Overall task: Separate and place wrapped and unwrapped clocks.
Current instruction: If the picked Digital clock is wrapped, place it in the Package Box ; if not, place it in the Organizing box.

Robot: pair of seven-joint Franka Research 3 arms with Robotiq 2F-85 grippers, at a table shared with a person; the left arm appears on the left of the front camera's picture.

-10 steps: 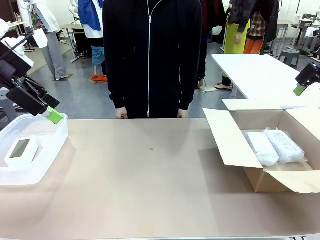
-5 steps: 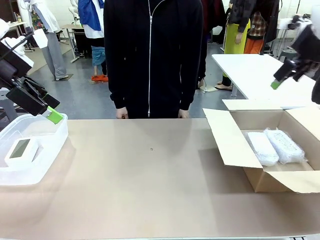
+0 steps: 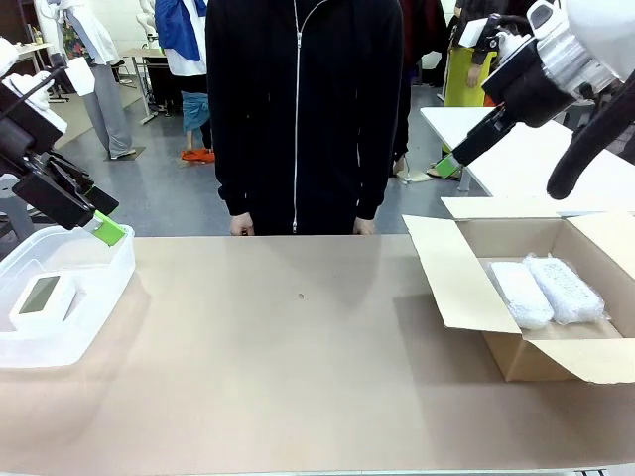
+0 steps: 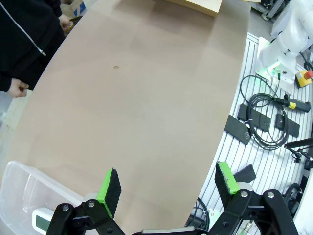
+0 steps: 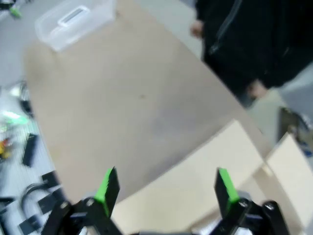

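- Right arm has swung up and inward over the last second: its right gripper point(image 3: 451, 167) moved from the far-right edge to high above the far-left corner of the open brown cardboard box point(image 3: 456, 288). In the right wrist view the right gripper point(image 5: 165, 188) shows jaws spread wide, nothing between the green pads.
- Left gripper point(image 3: 107, 230) hasn't moved: parked over the far rim of the clear plastic tub point(image 3: 99, 297) at the left. From the left wrist view, the left gripper point(image 4: 168, 185) is spread wide, empty.
- Bare white clock with grey display point(image 3: 42, 299) sits inside the tub, same spot as before.
- Two white clocks in bubbly film point(image 3: 546, 291) lie side by side in the box at the right, touching or nearly so, unchanged.
- Tabletop between tub and box holds no clocks. The person in the black zip jacket point(image 3: 298, 109) stands at the far edge, hands point(image 3: 241, 227) low at the table edge, not reaching in.
- Read: the sort looks done, wrapped in box, unwrapped in tub. The right arm's swing looks like an approach, not a retreat after a drop-off.
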